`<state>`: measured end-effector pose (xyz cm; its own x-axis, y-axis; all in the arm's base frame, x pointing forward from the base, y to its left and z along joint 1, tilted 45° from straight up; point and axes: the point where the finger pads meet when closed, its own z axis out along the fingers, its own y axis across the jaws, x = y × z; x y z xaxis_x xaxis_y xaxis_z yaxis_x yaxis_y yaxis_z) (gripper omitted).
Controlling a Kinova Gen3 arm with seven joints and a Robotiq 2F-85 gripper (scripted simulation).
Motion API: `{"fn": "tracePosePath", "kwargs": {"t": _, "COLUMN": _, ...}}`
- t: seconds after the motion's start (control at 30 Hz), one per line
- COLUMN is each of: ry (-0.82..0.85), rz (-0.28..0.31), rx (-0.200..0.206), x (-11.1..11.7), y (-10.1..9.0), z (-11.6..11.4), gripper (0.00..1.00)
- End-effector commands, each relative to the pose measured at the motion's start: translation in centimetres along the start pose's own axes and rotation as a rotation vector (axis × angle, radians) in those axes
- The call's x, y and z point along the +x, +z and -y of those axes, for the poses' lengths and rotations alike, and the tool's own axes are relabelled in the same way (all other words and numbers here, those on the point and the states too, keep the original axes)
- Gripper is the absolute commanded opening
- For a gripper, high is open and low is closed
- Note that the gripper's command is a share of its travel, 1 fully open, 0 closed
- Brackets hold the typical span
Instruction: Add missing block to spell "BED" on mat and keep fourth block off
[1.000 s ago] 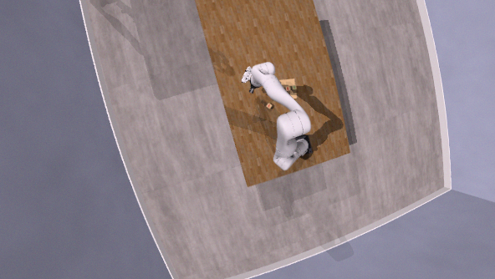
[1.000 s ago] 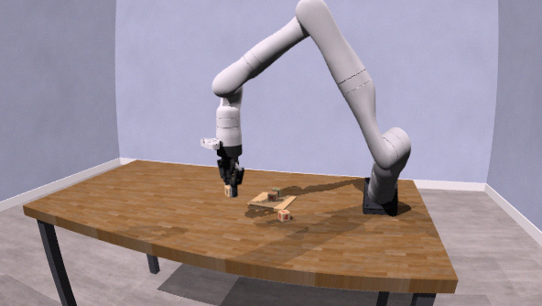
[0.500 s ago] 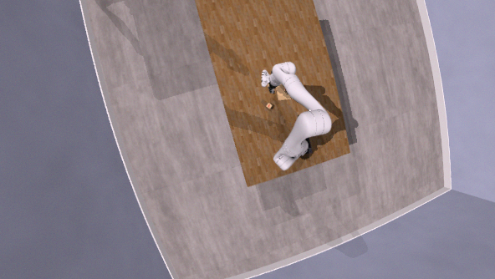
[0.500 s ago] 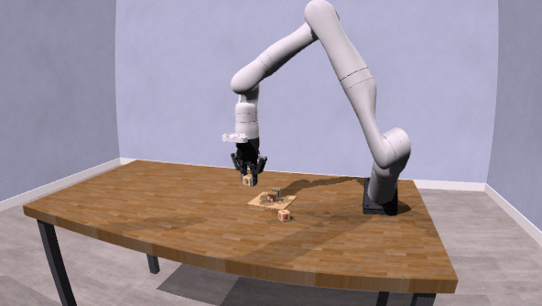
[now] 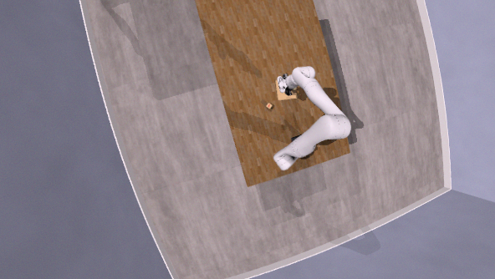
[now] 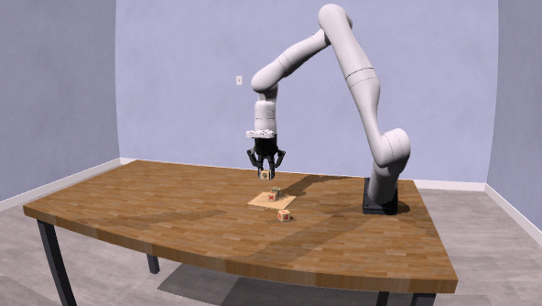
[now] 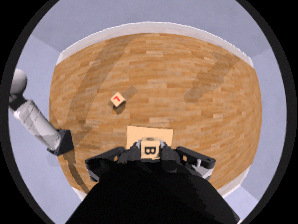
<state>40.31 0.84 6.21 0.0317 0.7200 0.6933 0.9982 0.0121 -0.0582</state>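
Note:
My gripper (image 6: 265, 171) (image 7: 149, 144) is shut on a pale wooden block (image 6: 265, 175) (image 7: 149, 147) whose face towards the wrist camera reads "B". It hangs well above the near part of the tan mat (image 6: 259, 201) (image 5: 289, 98) (image 7: 164, 133). Two blocks stand on the mat in the exterior view: one with a red letter (image 6: 273, 196) and one with a green letter (image 6: 276, 190) behind it. I cannot read their letters. In the top view the wrist (image 5: 285, 84) hides them.
A fourth block (image 6: 284, 215) (image 5: 269, 106) (image 7: 117, 99) with red print lies on the wooden table (image 6: 137, 206) off the mat, just in front of it. The arm's base (image 6: 379, 203) stands at the right of the table.

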Motion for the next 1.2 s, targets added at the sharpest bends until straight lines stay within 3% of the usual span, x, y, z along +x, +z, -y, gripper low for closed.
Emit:
{"fn": "tracePosePath", "kwargs": {"t": 0.0, "ry": 0.000, "rz": -0.015, "rx": -0.007, "x": -0.8, "y": 0.0, "z": 0.3, "gripper": 0.26}}
{"fn": "tracePosePath", "kwargs": {"t": 0.8, "ry": -0.011, "rz": -0.015, "rx": -0.008, "x": -1.0, "y": 0.3, "z": 0.4, "gripper": 0.26}}
{"fn": "tracePosePath", "kwargs": {"t": 1.17, "ry": -0.011, "rz": -0.016, "rx": -0.008, "x": -0.9, "y": 4.2, "z": 0.4, "gripper": 0.26}}
